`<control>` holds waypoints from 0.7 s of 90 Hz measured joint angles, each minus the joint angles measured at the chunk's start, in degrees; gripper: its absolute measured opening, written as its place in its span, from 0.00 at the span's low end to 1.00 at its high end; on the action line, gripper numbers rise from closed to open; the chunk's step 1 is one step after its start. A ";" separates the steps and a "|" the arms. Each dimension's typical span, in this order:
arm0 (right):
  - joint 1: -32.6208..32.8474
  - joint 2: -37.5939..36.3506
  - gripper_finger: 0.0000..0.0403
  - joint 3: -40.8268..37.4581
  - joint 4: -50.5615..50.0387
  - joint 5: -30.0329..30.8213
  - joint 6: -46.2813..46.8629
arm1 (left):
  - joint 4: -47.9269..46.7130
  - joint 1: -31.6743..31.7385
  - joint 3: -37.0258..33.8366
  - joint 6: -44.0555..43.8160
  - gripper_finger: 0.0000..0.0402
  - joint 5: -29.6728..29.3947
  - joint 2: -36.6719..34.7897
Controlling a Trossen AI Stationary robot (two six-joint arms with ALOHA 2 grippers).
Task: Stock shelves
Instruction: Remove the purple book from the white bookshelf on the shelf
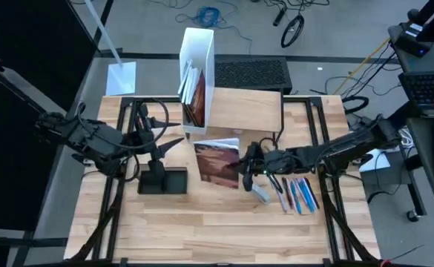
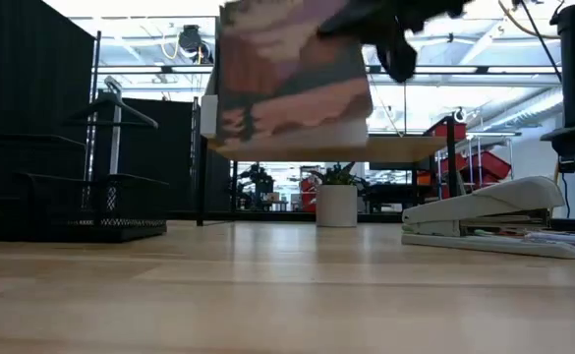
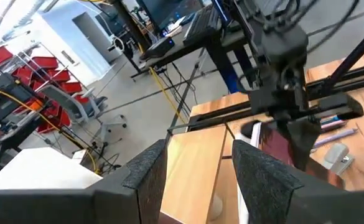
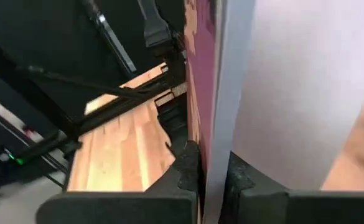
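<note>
gripping one book [image 1: 217, 160], right end effector [image 1: 245, 165]; one riser [image 1: 246, 108] behind.

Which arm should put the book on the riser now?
Right. The right gripper already clamps the book, lifted just in front of the riser. The left gripper is open and empty.

Robotics lab: metal racks [image 2: 444, 147], cables [image 1: 202, 15]

high: overhead, straight down | low: tabletop level, facing room | wrists: close, forward | shared: book [image 1: 217, 162]
</note>
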 joint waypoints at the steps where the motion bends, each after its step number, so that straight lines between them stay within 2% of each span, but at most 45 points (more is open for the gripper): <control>1: 0.00 0.05 0.00 -0.54 0.50 0.00 0.67 | 0.00 0.00 0.00 0.00 0.42 0.00 0.00; 15: -0.22 2.24 0.00 -5.08 5.97 -0.38 6.62 | -0.04 0.00 0.00 -0.02 0.42 -0.02 0.00; 40: -0.88 12.88 0.00 -5.27 13.16 -3.01 12.62 | -0.03 0.00 0.00 -0.05 0.42 -0.02 0.00; 63: -1.42 21.12 0.01 -5.20 18.66 -2.66 21.97 | -0.06 0.00 0.00 -0.07 0.42 -0.02 0.00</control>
